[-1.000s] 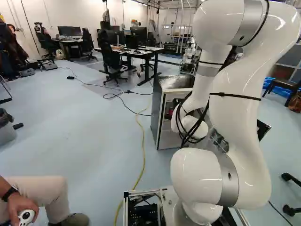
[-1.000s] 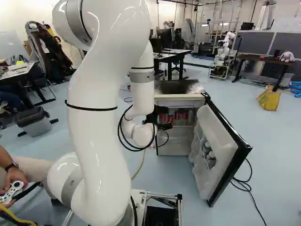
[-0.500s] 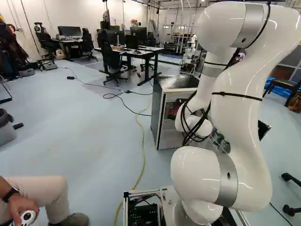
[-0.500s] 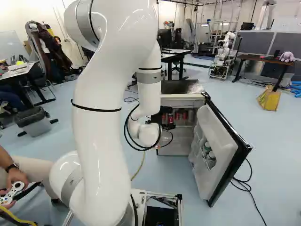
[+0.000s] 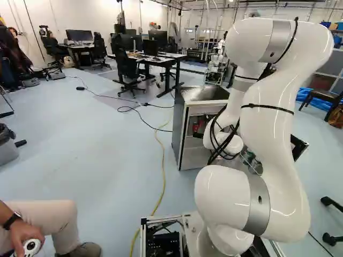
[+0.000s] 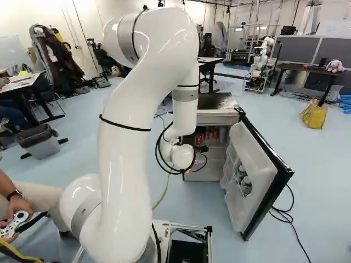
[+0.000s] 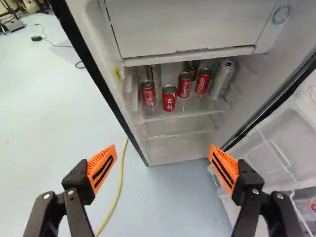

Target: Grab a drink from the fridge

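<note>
My black gripper (image 6: 202,148) is in front of the open fridge (image 6: 219,113) in the right base view. The wrist view shows the gripper (image 7: 162,165) open, its orange pads wide apart with nothing between them. Ahead of it, on a fridge shelf, stand several red cans: a front one (image 7: 169,98), one beside it (image 7: 148,93) and two further along (image 7: 184,84), (image 7: 203,80). A taller pale can (image 7: 222,79) is by the side wall on the door's side, and a dark can (image 7: 192,69) is partly hidden behind the red ones.
The fridge door (image 6: 258,175) stands swung out, with bottles in its rack. A yellow cable (image 5: 162,160) runs along the floor beside the fridge. Close by the base, a person's hand (image 5: 27,235) holds a controller. Another robot (image 6: 260,63) stands far back.
My arm has shifted rightward in the right base view, its upper part sinking, and the gripper has moved with it. Fridge, door and base have stayed put.
</note>
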Robot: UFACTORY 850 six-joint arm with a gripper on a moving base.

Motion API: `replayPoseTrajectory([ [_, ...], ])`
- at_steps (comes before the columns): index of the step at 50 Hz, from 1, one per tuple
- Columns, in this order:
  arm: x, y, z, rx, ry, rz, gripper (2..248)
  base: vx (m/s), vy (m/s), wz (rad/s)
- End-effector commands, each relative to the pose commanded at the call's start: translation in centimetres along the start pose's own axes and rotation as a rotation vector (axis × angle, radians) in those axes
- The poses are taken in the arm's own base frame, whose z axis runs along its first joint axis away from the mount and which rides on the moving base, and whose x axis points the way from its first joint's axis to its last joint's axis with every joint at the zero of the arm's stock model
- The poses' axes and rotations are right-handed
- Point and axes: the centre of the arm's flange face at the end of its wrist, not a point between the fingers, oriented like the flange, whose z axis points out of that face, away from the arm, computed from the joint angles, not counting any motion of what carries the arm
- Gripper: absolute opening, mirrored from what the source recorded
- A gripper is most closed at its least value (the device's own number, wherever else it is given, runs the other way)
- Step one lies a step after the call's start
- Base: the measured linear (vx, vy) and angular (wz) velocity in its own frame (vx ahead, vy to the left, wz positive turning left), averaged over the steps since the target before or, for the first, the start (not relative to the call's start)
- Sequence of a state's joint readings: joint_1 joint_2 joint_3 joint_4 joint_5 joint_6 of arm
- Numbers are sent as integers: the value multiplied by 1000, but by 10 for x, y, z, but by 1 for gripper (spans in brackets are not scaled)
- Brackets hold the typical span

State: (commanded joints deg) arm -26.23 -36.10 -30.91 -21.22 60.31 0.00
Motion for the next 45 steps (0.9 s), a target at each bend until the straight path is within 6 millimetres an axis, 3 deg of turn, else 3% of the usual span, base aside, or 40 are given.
replayPoseTrajectory([
  [45, -30, 54, 79, 60, -51, -27, 247, 0, 0, 0],
])
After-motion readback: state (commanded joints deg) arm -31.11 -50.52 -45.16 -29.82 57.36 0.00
